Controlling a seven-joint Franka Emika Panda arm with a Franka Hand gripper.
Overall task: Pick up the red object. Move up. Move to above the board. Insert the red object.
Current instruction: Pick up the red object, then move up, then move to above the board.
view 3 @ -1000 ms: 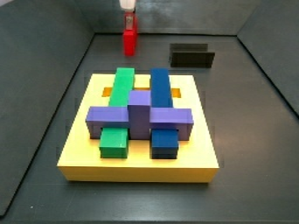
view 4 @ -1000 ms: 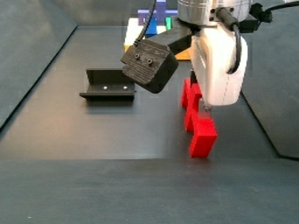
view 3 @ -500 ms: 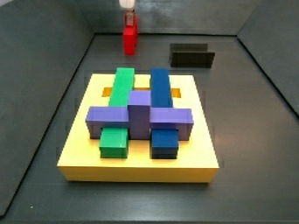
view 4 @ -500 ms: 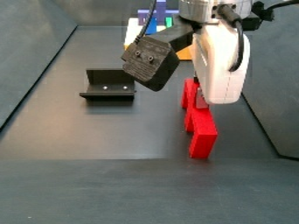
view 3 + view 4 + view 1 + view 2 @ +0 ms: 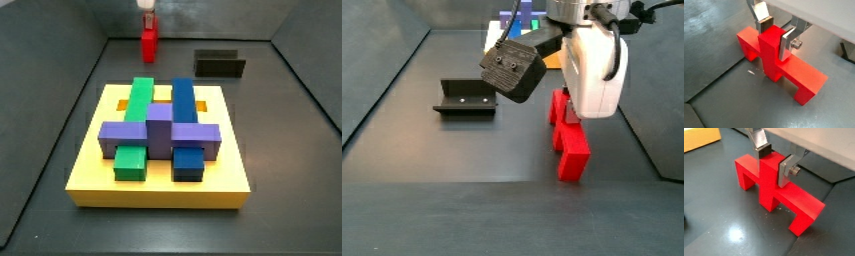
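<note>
The gripper (image 5: 773, 31) stands at the far end of the dark floor (image 5: 287, 150), well apart from the board (image 5: 160, 182). Both wrist views show its flat silver fingers (image 5: 788, 169) closed on the raised middle part of the red object (image 5: 777, 62), one plate on each side, so the jaws pinch the piece. The red object's (image 5: 774, 183) wide bar rests with its feet on the floor in both wrist views; whether a thin gap has opened beneath it cannot be told.

In a side view the red object (image 5: 150, 45) appears edge-on as a narrow upright strip under the gripper (image 5: 147, 22), beyond the board's far edge and beside the fixture (image 5: 221, 65). In a side view from the opposite end, the red object (image 5: 571, 145) lies below the white arm body (image 5: 593, 70), with the fixture (image 5: 465, 97) well apart from it.

Compared with the frames half a second and one second earlier, the gripper, the red object and the board occupy the same places; only the gripper's fingers have closed on the red object since one second earlier.

The yellow board carries a green block (image 5: 136, 112), a blue block (image 5: 185, 115) and a purple cross-shaped block (image 5: 160, 133) lying across them.
</note>
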